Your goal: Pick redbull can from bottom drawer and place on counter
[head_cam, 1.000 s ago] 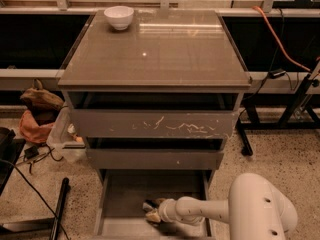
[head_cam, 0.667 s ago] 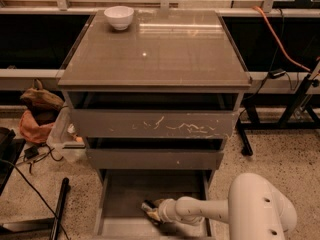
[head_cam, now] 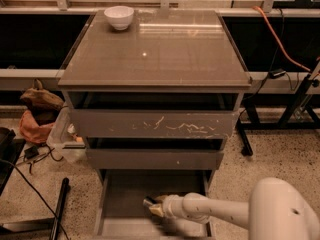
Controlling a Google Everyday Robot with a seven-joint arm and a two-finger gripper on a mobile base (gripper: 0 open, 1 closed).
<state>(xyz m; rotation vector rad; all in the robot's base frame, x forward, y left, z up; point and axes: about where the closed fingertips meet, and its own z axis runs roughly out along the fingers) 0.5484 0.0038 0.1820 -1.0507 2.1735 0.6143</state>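
Observation:
The bottom drawer (head_cam: 125,196) is pulled open at the foot of the cabinet. My gripper (head_cam: 156,207) is inside it, low over the drawer floor near the middle, on the end of the white arm that comes in from the lower right. A small shiny piece of the redbull can (head_cam: 148,202) shows right at the gripper's tip; the rest of the can is hidden by the gripper. The counter (head_cam: 155,49) is the glossy grey-brown top slab above.
A white bowl (head_cam: 119,17) stands at the counter's back left corner. The top drawer with the scratched front (head_cam: 155,124) and the middle drawer (head_cam: 155,159) are slightly open above the gripper. Bags, a plastic bin and cables lie on the floor at left; a stand's legs are at right.
The gripper has shifted very slightly inside the bottom drawer. Only the can and the white arm have moved with it.

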